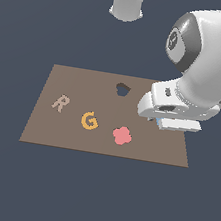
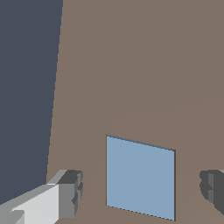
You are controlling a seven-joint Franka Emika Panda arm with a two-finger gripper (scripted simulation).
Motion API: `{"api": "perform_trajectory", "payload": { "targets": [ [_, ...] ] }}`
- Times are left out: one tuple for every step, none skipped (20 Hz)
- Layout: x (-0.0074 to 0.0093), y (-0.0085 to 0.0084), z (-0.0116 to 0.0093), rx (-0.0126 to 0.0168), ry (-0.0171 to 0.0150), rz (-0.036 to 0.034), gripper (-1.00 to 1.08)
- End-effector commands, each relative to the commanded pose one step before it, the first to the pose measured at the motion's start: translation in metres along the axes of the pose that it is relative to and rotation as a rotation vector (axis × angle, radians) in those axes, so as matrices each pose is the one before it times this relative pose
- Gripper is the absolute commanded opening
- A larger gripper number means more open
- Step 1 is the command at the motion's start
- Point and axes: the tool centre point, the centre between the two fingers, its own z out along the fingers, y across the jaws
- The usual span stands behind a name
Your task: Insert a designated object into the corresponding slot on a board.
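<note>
Wrist view: my gripper [image 2: 140, 188] stands spread wide, its fingers [image 2: 70, 192] straddling the light-blue square piece [image 2: 140, 177], which lies flat on the board [image 1: 68, 136] near its edge. I would centre both fingers evenly beside the square's sides before closing.

A flat board [image 1: 76, 84] was laid on the ground, and three pieces were set on it in a row: the letter R [image 1: 60, 103] towards the exterior view's left, the letter G [image 1: 89, 121] beside it, and a flower-shaped piece [image 1: 122, 135] further to the exterior view's right and nearer the board's front edge. A cut-out slot [image 1: 122, 89] was placed behind the flower-shaped piece, towards the board's rear edge. At the board's right end in the exterior view, a flat square piece [image 2: 140, 177] was positioned under the gripper [image 2: 142, 188], between its two spread fingers [image 2: 70, 192] and apart from both of them.
</note>
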Motion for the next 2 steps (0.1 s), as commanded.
{"api": "perform_trajectory", "payload": {
  "targets": [
    [0.00005, -0.00002, -0.00002, 0.00002, 0.00017, -0.00003, 1.0],
    [0.0, 0.0, 0.0, 0.0, 0.0, 0.0, 1.0]
  ]
}}
